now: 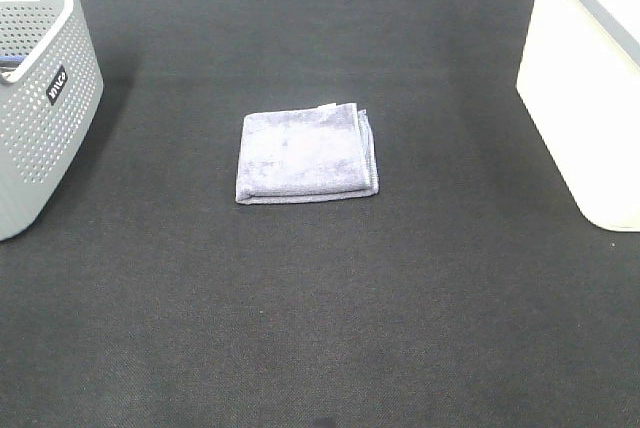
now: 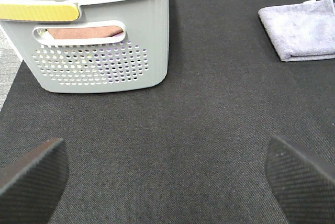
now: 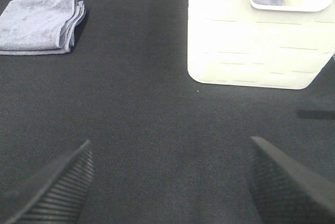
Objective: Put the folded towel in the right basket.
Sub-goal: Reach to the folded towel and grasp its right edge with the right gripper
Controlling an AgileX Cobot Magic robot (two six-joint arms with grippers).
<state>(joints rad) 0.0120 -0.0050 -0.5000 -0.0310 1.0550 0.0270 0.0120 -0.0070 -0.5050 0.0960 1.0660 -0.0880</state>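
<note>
A folded lavender-grey towel [image 1: 306, 156] lies flat on the black mat at the middle. It also shows in the left wrist view [image 2: 302, 28] and in the right wrist view [image 3: 41, 24]. The right basket [image 1: 585, 88] is white and stands at the right edge; it shows in the right wrist view [image 3: 257, 33] too. My left gripper [image 2: 167, 179] is open and empty, well short of the towel. My right gripper [image 3: 170, 179] is open and empty, with the towel and the white basket both ahead of it. Neither arm shows in the exterior high view.
A grey perforated basket [image 1: 40, 88] stands at the left edge. In the left wrist view it [image 2: 104, 51] holds brown and blue cloths. The black mat [image 1: 320, 328] covers the table.
</note>
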